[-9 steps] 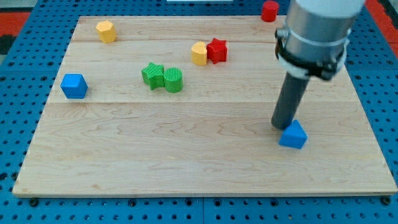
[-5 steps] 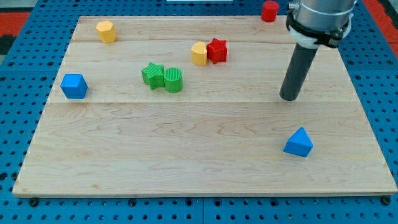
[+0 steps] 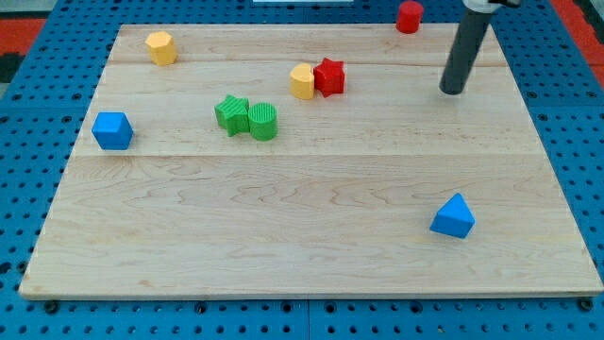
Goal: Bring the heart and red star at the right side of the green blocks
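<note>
The yellow heart (image 3: pixel 302 81) and the red star (image 3: pixel 329 76) sit touching each other near the board's top middle. The green star (image 3: pixel 231 113) and the green cylinder (image 3: pixel 263 122) sit touching, below and to the left of them. My tip (image 3: pixel 453 92) is on the board at the upper right, well to the right of the red star and apart from every block.
A yellow hexagon (image 3: pixel 161 46) lies at the top left, a blue cube (image 3: pixel 112 130) at the left edge, a red cylinder (image 3: pixel 409 16) at the top edge right of centre, and a blue triangular block (image 3: pixel 453 216) at the lower right.
My tip has moved from beside the blue triangular block towards the view's top, away from it. The blue block shifted slightly towards the bottom right early on and now stays put.
</note>
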`<state>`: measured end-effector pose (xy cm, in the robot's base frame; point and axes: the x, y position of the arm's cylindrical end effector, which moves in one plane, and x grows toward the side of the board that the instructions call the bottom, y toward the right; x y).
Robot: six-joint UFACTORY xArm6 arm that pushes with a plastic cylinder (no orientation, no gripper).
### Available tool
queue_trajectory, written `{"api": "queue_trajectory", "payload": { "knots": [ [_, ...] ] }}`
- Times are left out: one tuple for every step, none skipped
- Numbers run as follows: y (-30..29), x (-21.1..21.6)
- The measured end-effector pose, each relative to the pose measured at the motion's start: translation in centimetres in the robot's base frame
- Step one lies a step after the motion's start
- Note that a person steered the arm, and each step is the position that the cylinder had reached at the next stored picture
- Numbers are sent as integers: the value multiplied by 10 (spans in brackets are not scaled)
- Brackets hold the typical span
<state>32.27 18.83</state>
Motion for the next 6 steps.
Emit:
{"api": "queue_trajectory", "payload": {
  "knots": [
    [-25,-28],
    [-66,-57],
    [-142,-60],
    [-174,-27],
    [-168,47],
    [-158,85]
  ]
}}
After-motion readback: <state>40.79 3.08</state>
